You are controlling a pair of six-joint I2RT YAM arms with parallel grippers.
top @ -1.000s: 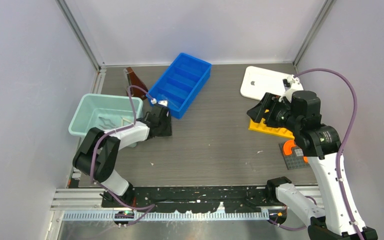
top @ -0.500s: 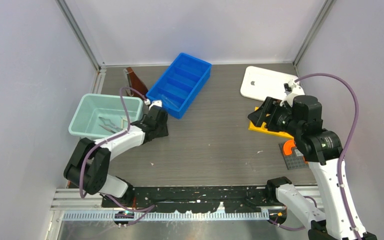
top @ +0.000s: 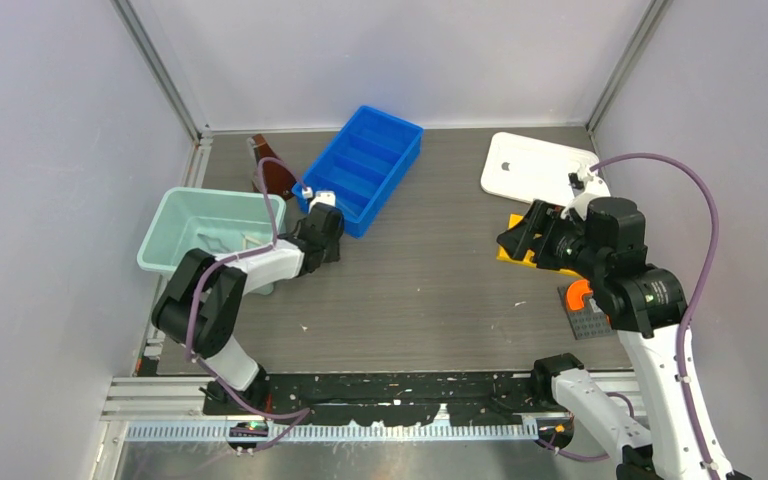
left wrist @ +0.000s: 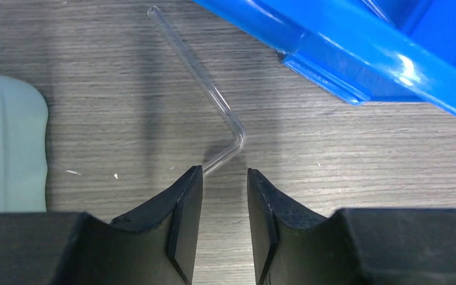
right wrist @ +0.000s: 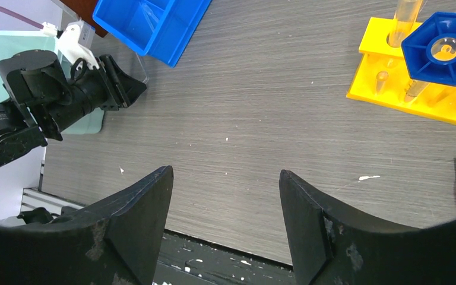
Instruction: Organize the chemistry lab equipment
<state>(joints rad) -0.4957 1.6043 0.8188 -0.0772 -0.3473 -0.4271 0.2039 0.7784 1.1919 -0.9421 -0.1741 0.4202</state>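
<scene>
A thin clear glass tube (left wrist: pixel 214 101) with a bend lies on the table beside the blue tray (left wrist: pixel 356 47). My left gripper (left wrist: pixel 224 173) hovers just short of the bend, open by a narrow gap with only bare table between the fingers. The tube's near end runs up to the left fingertip (left wrist: pixel 193 178). My right gripper (right wrist: pixel 225 175) hangs wide open and holds nothing, over the table to the left of the yellow holed rack (right wrist: pixel 386 89). A blue-capped tube (right wrist: pixel 445 50) stands in that rack. The white lid (top: pixel 530 165) lies at the back right.
A teal bin (top: pixel 175 215) sits left of my left arm, its contents mostly hidden. The blue divided tray (top: pixel 360 170) stands behind my left gripper, with a brown bottle (top: pixel 275 175) beside it. An orange piece on a grey plate (top: pixel 585 300) lies by the right arm.
My left gripper has shifted a little toward the blue tray and its forearm has swung. My right gripper has dropped slightly toward the near side, still open.
</scene>
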